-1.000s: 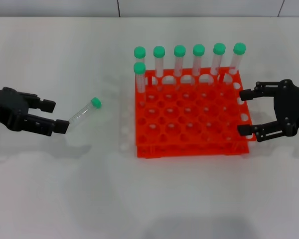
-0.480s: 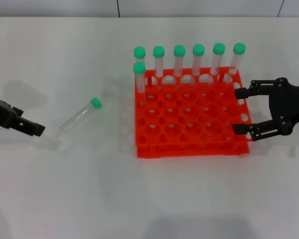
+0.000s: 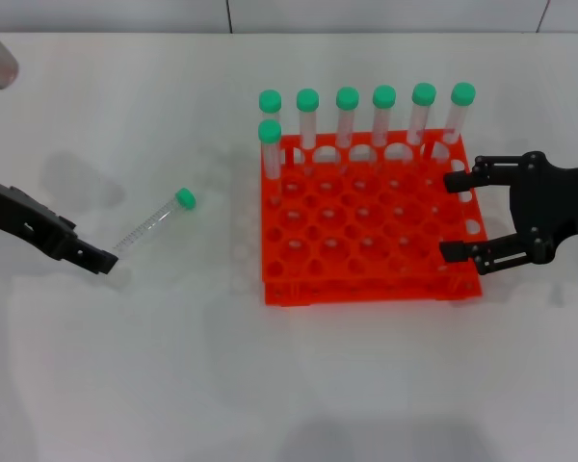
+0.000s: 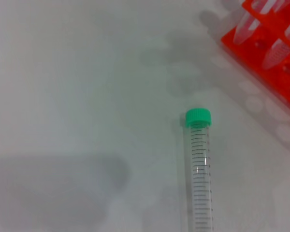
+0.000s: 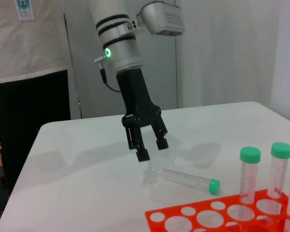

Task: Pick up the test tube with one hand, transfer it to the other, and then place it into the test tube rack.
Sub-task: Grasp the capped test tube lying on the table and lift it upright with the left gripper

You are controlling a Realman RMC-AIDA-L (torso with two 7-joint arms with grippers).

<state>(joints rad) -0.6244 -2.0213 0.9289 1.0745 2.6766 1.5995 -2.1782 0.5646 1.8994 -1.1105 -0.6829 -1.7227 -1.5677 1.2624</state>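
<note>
The test tube (image 3: 154,222) lies flat on the white table (image 3: 270,385), well to the left of the test tube rack (image 3: 371,231). Its green cap (image 3: 184,198) points toward the rack, and its clear end points toward the left gripper (image 5: 149,148). Thin scale lines run down its side.

The left gripper hangs over the clear end of the tube. Its two black fingers (image 5: 143,154) point down and are spread apart. They hold nothing. The tips look just above the table, but it is hard to tell if they touch the tube. The arm above it has a green glowing ring (image 5: 108,52).

The orange-red rack sits flat on the table. Seven other tubes (image 3: 383,117) with green caps stand up in its far holes, six in the back row and one in front at the left end.

The right gripper (image 3: 451,217) is at the right edge of the rack. Its fingers are wide open and empty.
</note>
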